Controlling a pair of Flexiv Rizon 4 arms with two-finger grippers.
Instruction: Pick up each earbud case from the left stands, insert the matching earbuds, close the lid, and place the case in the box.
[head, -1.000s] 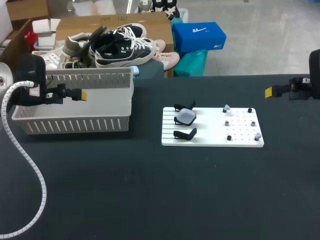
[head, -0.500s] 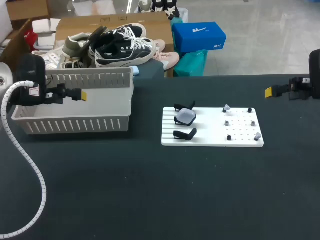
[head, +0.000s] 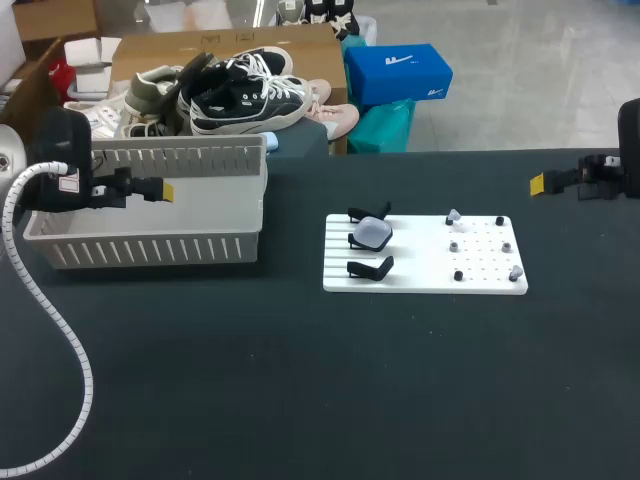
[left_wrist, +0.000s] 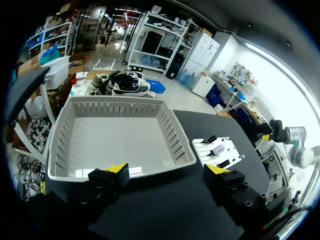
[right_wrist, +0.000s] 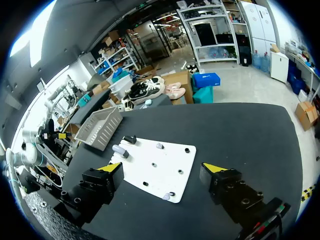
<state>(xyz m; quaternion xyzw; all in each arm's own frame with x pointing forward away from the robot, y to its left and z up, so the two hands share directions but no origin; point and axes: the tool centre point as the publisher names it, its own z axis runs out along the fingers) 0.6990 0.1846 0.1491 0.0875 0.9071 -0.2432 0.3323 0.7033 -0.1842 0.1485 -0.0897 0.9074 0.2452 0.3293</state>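
**Both tools open, case on its stand**

On the dark surface (head: 300, 380) we saw the slatted box (head: 150, 245) at the left and the white board (head: 420, 275) near the middle. Our left tool (left_wrist: 166, 170) hung by the box, fingers spread on nothing. Our right tool (right_wrist: 162, 168) was likewise open, well apart from the board. The case (head: 373, 233) sat on the board's middle stand (head: 356, 238). Small earbuds (head: 453, 215) rested on its pegs.

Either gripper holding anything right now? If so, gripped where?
Nothing is held. The left gripper is open, empty, by the box. The right gripper is open, empty. The earbud case sits untouched on its stand.
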